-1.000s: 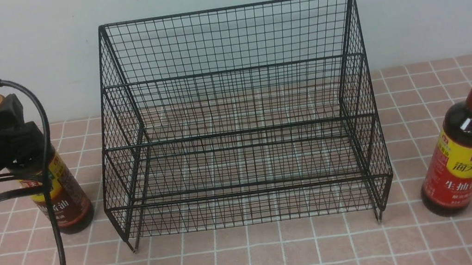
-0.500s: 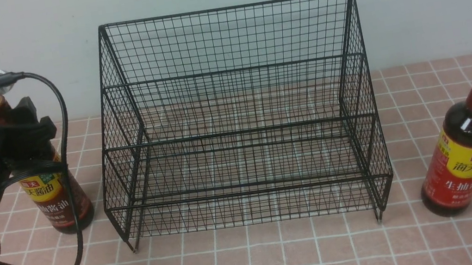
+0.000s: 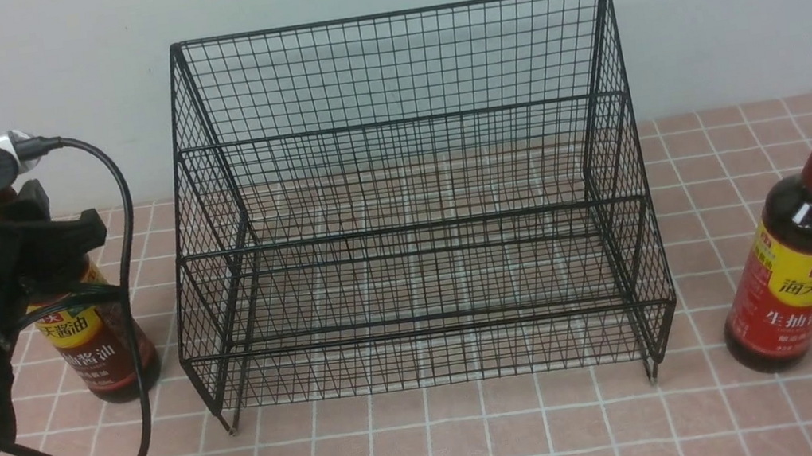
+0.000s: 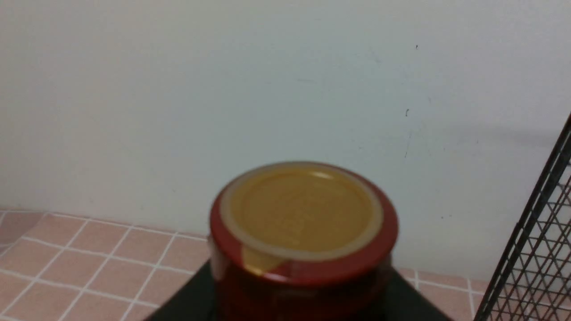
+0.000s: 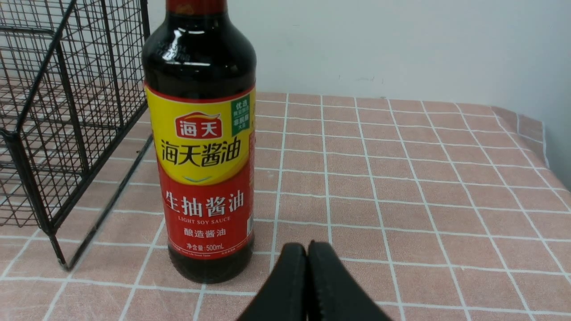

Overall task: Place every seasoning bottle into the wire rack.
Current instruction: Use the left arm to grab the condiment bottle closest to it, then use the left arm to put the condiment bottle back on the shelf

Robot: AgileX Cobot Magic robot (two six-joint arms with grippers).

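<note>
The black wire rack [image 3: 410, 203] stands at the table's middle, empty. The brown-label seasoning bottle [image 3: 98, 346] stands left of the rack. My left gripper [image 3: 47, 225] is shut around its neck; its tan-topped cap [image 4: 301, 209] fills the left wrist view, with black fingers [image 4: 187, 301] on either side. The red-label seasoning bottle [image 3: 799, 274] stands upright right of the rack, untouched. In the right wrist view it [image 5: 203, 178] is close ahead, and my right gripper [image 5: 307, 249] is shut and empty, low over the table just beside it.
A pale wall rises close behind the rack. The left arm's black cable [image 3: 130, 317] loops down in front of the brown-label bottle. The rack's corner [image 4: 531, 232] is near the held bottle. The tiled cloth's edge [image 5: 542, 133] lies beyond the red-label bottle.
The left arm has swung right and lower. The brown-label bottle still stands upright, and its cap is hidden behind the wrist in the front view. The red-label bottle has not moved.
</note>
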